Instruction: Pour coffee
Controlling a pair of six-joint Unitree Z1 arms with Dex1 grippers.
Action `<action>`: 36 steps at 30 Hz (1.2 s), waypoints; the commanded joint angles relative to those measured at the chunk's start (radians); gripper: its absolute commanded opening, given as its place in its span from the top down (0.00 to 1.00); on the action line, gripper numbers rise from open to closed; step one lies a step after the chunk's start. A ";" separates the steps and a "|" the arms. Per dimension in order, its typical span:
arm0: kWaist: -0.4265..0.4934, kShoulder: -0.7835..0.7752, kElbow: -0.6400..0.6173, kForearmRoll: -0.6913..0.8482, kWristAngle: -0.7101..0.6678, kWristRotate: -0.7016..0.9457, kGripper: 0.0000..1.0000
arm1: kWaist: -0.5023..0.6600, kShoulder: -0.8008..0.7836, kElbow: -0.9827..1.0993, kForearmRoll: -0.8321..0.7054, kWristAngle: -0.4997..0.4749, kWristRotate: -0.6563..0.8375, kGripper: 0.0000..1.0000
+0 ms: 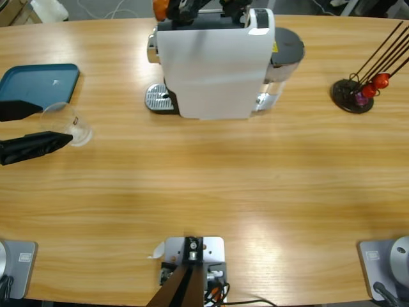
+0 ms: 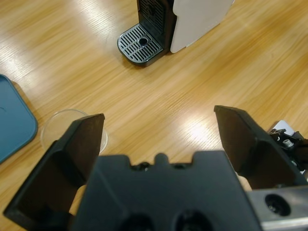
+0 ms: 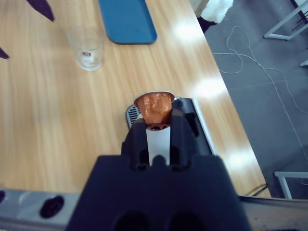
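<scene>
The coffee machine [image 1: 214,64] stands at the table's twelve o'clock edge, its white body the biggest thing here, with its drip grate [image 1: 158,99] jutting out at its lower left toward nine. In the high view the right gripper [image 1: 172,7] sits right on top of the machine, its jaws closed on an orange capsule [image 3: 155,108] held over the open slot, so that arm is nearest the machine. The teal tray [image 1: 38,83] lies well off at nine o'clock. Just below the tray's lower right corner stands the clear tumbler [image 1: 67,121], upright, below and beyond the spread jaws of the left gripper [image 1: 45,125], which comes in from the table's nine o'clock edge and isn't touching the glass. From that gripper the grate lies toward two o'clock, well apart. I can't make out any coffee in the tumbler or anywhere else; I'd say brewing hasn't started.
</scene>
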 commanded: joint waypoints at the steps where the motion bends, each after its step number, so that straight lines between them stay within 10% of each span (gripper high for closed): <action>1: 0.010 -0.026 0.039 0.002 0.013 -0.009 0.01 | -0.069 0.106 -0.017 -0.022 0.079 -0.037 1.00; 36: 0.010 -0.032 0.064 0.004 0.013 -0.021 0.01 | -0.122 0.150 -0.022 -0.040 0.108 -0.089 1.00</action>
